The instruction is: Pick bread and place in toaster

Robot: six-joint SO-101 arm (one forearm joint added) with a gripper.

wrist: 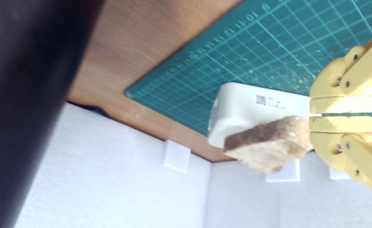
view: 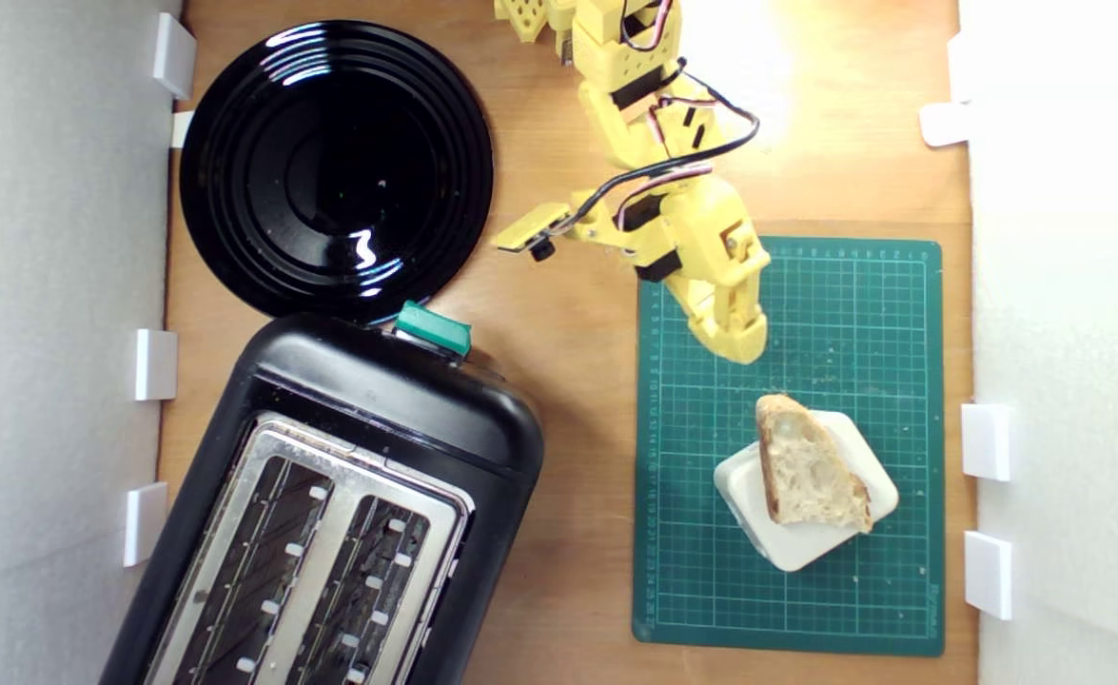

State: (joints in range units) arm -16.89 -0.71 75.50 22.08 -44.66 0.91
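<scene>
Bread [view: 811, 466] untouched on white block [view: 796, 547]. End effector [view: 741, 347] clenched, empty, near bread. Toaster [view: 330, 514] slots empty. Grasp, transfer, insertion all pending.

I am seeing the bread [view: 811, 466] lying flat with its pale, holey crumb facing up and a brown crust running along its edge; its narrow end is pointing toward the top of the exterior view. In the wrist view the bread [wrist: 268, 144] is showing its brown crust side and a ragged pale end. It is sitting toward the exterior view's lower right. The toaster [view: 330, 514] is standing at the exterior view's lower left, well apart from the bread, turned at an angle. It is showing a black body, a silver top plate with two empty slots, and a teal-green lever at its upper end.
</scene>
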